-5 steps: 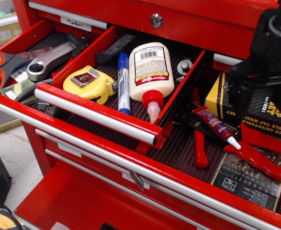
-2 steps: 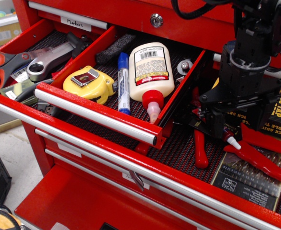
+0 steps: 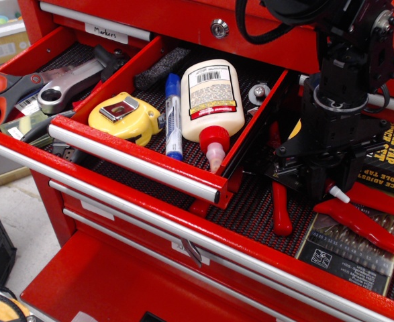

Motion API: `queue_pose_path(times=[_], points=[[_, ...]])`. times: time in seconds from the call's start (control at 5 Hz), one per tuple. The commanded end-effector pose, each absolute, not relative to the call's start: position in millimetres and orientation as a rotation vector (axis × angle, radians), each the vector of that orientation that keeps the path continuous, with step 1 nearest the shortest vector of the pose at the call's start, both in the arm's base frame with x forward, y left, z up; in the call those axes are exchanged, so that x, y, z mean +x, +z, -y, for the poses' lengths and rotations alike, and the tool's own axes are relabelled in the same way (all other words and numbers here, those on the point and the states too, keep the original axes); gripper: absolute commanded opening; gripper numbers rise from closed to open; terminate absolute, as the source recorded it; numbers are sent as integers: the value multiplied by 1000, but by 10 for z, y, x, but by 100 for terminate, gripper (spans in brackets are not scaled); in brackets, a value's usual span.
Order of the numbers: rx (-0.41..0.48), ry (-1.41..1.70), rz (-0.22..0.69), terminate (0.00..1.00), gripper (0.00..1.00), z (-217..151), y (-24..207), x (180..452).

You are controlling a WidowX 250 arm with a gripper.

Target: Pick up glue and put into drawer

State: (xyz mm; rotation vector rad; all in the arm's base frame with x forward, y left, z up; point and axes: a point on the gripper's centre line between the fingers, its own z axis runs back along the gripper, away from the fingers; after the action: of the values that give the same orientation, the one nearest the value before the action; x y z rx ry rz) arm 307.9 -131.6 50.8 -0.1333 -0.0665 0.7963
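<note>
The glue (image 3: 339, 195) lies in the right part of the open red drawer (image 3: 183, 235). Only its white nozzle and a bit of red tube stick out from under my gripper (image 3: 317, 188). The black gripper stands straight down over the tube and hides its body. The jaws look closed around the tube, and the nozzle end sits slightly raised off the black liner.
A sliding red tray (image 3: 136, 157) on the left holds a white bottle with red cap (image 3: 210, 100), a blue marker (image 3: 173, 114) and a yellow tape measure (image 3: 125, 117). Red-handled pliers (image 3: 364, 225), a drill-bit case (image 3: 348, 251) and a yellow-black box (image 3: 391, 157) crowd the gripper.
The gripper came in from the right and dropped onto the glue. The nozzle has since shifted a little right and up.
</note>
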Motion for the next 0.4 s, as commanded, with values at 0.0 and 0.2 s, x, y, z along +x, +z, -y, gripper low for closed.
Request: queue_pose_path(times=[0.0, 0.2], points=[[-146, 777, 81, 0, 0, 1227, 614, 3160], [-29, 835, -13, 0, 0, 1346, 1109, 3095]])
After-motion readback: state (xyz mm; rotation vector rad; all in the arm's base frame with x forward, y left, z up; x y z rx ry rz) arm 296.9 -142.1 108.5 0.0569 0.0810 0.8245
